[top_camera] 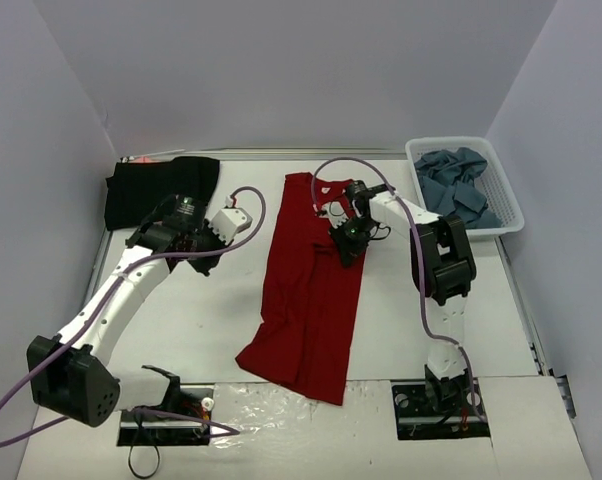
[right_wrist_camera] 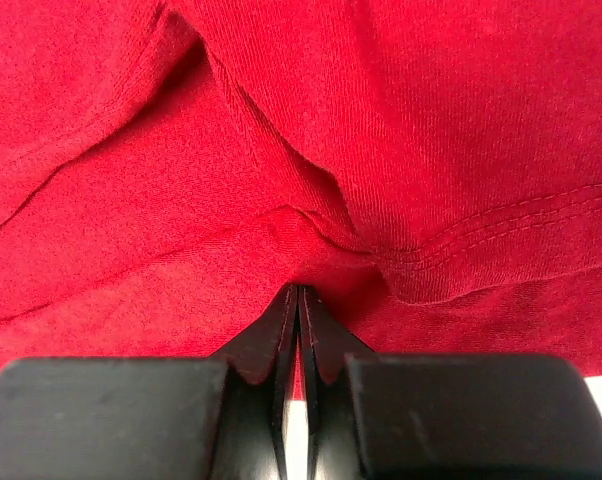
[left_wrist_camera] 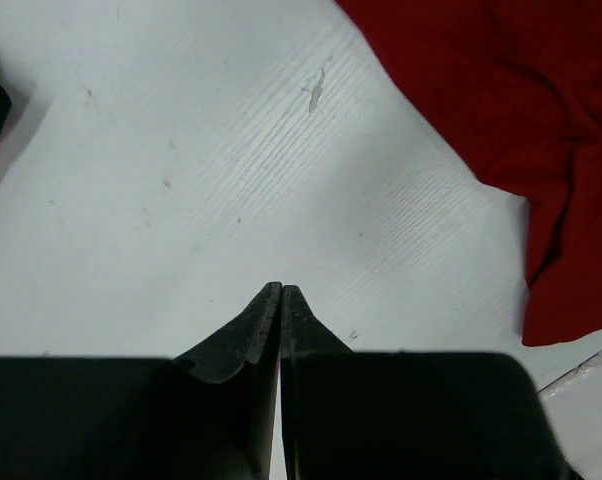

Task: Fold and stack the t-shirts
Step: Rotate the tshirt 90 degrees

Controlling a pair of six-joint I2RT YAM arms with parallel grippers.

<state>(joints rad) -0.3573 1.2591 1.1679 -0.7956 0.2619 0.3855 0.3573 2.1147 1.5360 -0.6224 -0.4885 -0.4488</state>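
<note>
Black t-shirt [top_camera: 156,190] lies folded flat at the far left corner. The left gripper [left_wrist_camera: 281,292], closed on nothing, hangs over bare table [top_camera: 181,320] between it and the dark red t-shirt [top_camera: 306,300] stretched lengthwise mid-table. The right gripper [right_wrist_camera: 298,290], also closed, touches a fold of that red cloth; blue-grey t-shirts [top_camera: 456,180] fill the basket [top_camera: 511,215] far right.

Lighting bright, even and diffuse, from overhead. Shadows soft. Mild glare on the table [top_camera: 281,410] at its near edge. Overhead view sharp. Dark red t-shirt [right_wrist_camera: 431,150] weave crisp; left gripper [left_wrist_camera: 281,288] and right gripper [right_wrist_camera: 298,288] bodies underexposed, soft-edged.
</note>
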